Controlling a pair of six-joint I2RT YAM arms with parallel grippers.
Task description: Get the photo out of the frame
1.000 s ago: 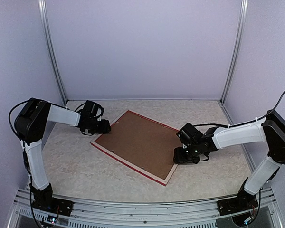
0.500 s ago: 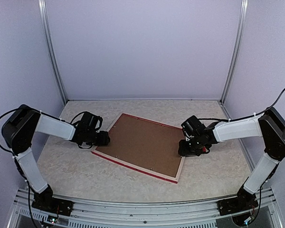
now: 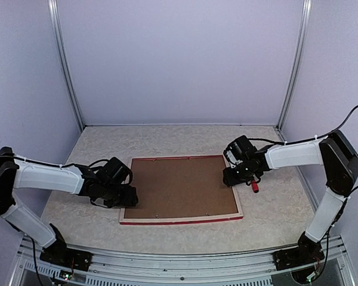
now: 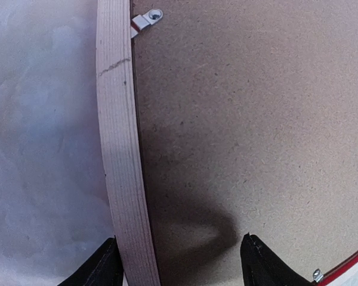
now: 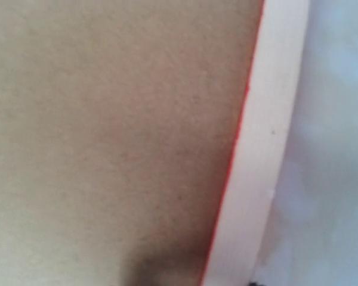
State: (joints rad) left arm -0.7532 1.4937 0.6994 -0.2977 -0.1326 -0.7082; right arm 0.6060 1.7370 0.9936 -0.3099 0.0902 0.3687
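The frame [image 3: 179, 221] lies face down on the table, its pale wood back rail and thin red rim showing. The brown backing board [image 3: 179, 186] fills it, so the photo is hidden. My left gripper [image 3: 130, 196] is at the frame's left edge. In the left wrist view it [image 4: 182, 268] is open, with one finger outside the wood rail [image 4: 119, 149] and one over the board [image 4: 256, 119]. My right gripper [image 3: 231, 177] is over the frame's right edge. The right wrist view shows the rail [image 5: 268, 131] and board [image 5: 107, 119] up close and blurred, with the fingers out of sight.
A small red-handled screwdriver [image 3: 255, 187] lies on the table just right of the frame, next to my right gripper. A metal retaining clip [image 4: 144, 21] holds the board at the rail, and another [image 4: 317, 275] sits at the lower edge. Purple walls enclose the table.
The frame has turned from a diagonal lie to square with the table's front edge. Both grippers moved with its ends, the left toward the front and the right toward the back. The screwdriver is now uncovered.
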